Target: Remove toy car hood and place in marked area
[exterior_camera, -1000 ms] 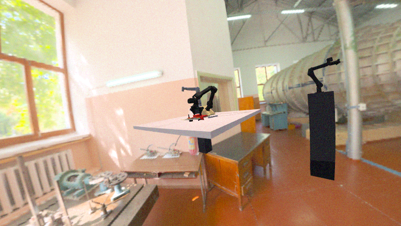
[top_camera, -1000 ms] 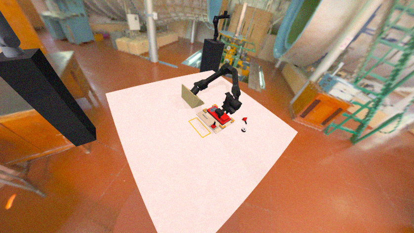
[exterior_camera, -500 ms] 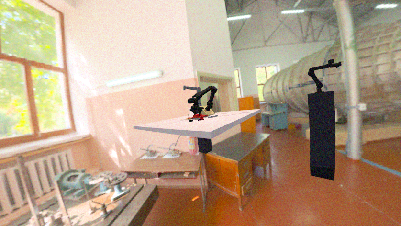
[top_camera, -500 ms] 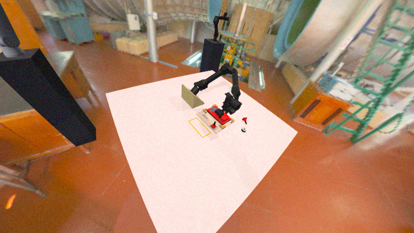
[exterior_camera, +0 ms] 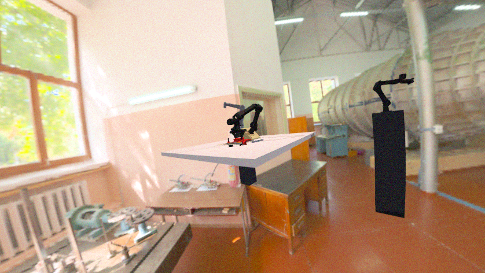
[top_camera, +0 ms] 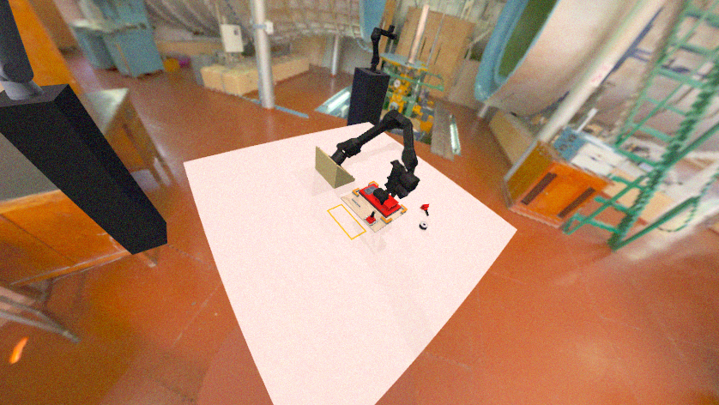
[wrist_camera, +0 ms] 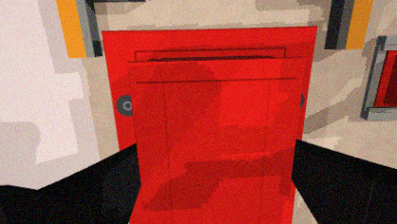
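Claw closed on the hood, at the toy car.
The gripper point(top_camera: 386, 196) point(wrist_camera: 213, 148) has its black fingers against both sides of the red hood point(top_camera: 388, 202) point(wrist_camera: 216, 128), which is at the car point(top_camera: 396, 209) point(wrist_camera: 114, 62); whether it has lifted free is unclear. The yellow-outlined area point(top_camera: 339, 224) lies to the left, beyond the board point(top_camera: 353, 204) point(wrist_camera: 199, 15). To do this well, the grip should stay firm and even while the hood rises straight and level, high enough to pass the orange corner brackets point(top_camera: 386, 219) point(wrist_camera: 71, 28); tilting or dragging could shift the car.
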You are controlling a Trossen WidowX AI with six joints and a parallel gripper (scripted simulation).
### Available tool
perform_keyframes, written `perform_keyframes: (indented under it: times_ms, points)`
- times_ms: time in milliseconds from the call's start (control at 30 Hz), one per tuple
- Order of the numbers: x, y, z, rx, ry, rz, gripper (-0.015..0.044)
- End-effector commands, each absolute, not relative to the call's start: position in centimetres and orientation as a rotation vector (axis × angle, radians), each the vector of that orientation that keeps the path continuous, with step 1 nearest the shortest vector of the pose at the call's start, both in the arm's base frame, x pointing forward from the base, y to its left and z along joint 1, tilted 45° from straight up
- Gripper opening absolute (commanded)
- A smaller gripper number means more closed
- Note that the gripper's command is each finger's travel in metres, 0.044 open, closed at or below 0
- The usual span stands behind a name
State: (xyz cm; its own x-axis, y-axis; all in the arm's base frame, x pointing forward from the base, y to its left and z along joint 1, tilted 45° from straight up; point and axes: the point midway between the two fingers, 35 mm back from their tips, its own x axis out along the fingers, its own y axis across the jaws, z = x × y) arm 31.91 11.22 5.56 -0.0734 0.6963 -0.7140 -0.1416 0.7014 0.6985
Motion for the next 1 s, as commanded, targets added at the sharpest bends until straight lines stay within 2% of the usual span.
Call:
perform_keyframes:
  times_ms: [0,967]
  points:
    - [32.2,10.9,5.9,0.474,1.487,0.737,0.0]
    - [32.3,9.6,7.3,0.475,1.487,0.736,0.0]
